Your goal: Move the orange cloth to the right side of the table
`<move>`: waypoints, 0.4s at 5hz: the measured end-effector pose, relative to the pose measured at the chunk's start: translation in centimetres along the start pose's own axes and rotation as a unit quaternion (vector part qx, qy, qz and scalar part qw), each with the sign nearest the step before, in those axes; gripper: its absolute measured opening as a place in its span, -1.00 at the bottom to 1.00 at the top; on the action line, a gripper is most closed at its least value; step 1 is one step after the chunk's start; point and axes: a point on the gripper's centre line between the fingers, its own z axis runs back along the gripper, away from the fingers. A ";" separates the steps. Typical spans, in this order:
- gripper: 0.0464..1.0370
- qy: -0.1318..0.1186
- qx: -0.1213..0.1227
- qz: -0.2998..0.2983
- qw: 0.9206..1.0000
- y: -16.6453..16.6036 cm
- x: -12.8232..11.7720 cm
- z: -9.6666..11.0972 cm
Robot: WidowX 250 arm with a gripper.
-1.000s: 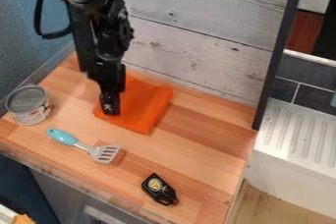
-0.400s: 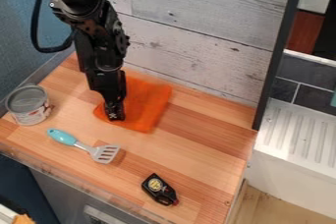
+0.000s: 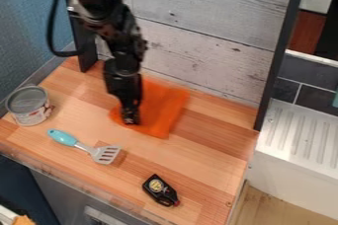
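Observation:
The gripper [image 3: 131,118] hangs down over the left part of the orange cloth [image 3: 161,109], its tip touching or very close to it near the front left edge. The cloth lies flat on the wooden table [image 3: 204,157], towards the back and left of the middle. The arm covers part of the cloth's left side. Whether the gripper holds a fold of cloth is hidden from this angle.
A metal can [image 3: 28,105] stands at the left edge. A spatula with a turquoise handle [image 3: 83,146] lies in front of the cloth, and a small black device [image 3: 160,190] near the front edge. A wooden wall [image 3: 198,46] closes off the back.
The gripper has moved right and slightly towards the front. The orange cloth has slid right with it, after lying nearly still between the two earlier frames.

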 end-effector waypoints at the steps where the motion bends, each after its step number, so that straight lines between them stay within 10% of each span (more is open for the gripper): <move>1: 0.93 0.004 0.004 -0.041 0.999 0.6 -2.7 -0.1; 2: 0.93 0.015 0.008 -0.074 0.997 1.8 -5.0 0.1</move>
